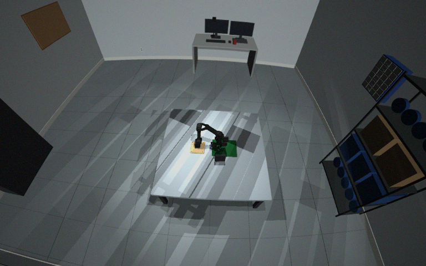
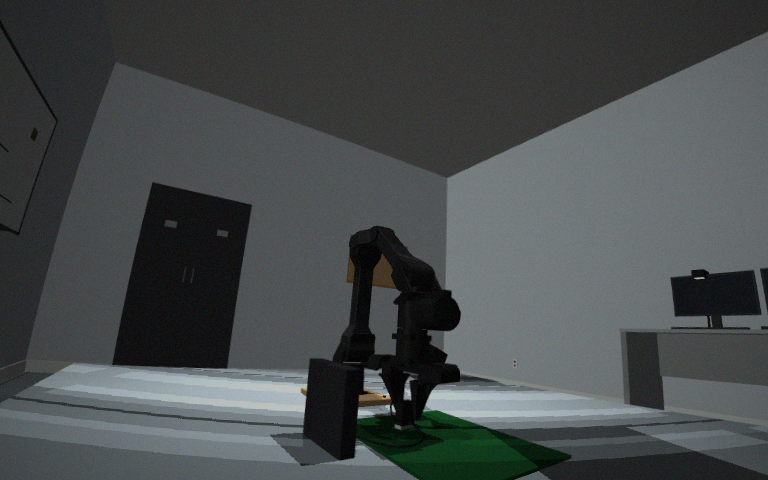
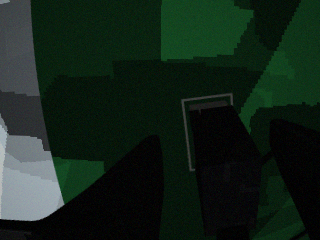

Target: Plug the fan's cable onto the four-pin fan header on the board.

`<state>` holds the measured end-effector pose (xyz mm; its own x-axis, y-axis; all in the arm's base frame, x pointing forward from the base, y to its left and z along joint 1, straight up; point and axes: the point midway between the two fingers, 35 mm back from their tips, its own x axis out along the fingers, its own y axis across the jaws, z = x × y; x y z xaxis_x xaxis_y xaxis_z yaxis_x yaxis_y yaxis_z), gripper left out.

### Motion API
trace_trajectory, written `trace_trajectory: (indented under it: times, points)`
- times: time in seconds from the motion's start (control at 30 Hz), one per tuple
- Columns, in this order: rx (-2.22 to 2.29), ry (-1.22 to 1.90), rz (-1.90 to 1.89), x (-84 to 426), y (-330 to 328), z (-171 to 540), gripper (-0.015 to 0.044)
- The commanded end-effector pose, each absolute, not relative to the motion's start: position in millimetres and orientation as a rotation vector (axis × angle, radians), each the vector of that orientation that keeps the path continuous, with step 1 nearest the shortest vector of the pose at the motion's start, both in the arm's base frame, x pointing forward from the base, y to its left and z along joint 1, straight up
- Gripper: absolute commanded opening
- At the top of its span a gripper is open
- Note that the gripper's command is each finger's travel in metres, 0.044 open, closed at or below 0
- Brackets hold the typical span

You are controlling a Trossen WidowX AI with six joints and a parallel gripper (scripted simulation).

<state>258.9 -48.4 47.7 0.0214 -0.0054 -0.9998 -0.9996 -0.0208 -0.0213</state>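
The green board (image 1: pixel 232 148) (image 2: pixel 487 447) (image 3: pixel 205 30) lies under the arm. The black plug (image 3: pixel 225 165) stands over the pale header (image 2: pixel 403 427) (image 3: pixel 212 106), inside a thin light outline on the board. Only a sliver of the header shows in the wrist view, and how deep the plug sits cannot be told. My gripper (image 2: pixel 408 417) (image 3: pixel 216 138) is open, pointing down, with one finger on each side of the plug and a gap to each in the wrist view. The dark cable (image 2: pixel 421 439) (image 3: pixel 268 157) curves low over the board.
The upright black fan block (image 1: pixel 220 157) (image 2: pixel 331 407) stands at the board's edge, close to the arm. The arm's base is on a tan plate (image 1: pixel 201 151) beside the board. Shadows darken the header area.
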Motion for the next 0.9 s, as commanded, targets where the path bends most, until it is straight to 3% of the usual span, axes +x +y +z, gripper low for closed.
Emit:
trace_trajectory:
  times: [0.0, 0.17, 0.43, 0.73, 0.87]
  points:
    - [-1.239, 1.188, 1.206, 259.1, -48.4, 50.2, 0.0260]
    - [-1.237, 1.187, 1.209, 258.3, -48.3, 100.7, 0.0260]
    - [-1.236, 1.187, 1.209, 258.8, -46.2, 103.0, 0.0260]
    - [-1.229, 1.178, 1.213, 274.0, 62.8, 103.8, 0.0260]
    - [-1.228, 1.177, 1.214, 273.2, 72.0, 103.9, 0.0260]
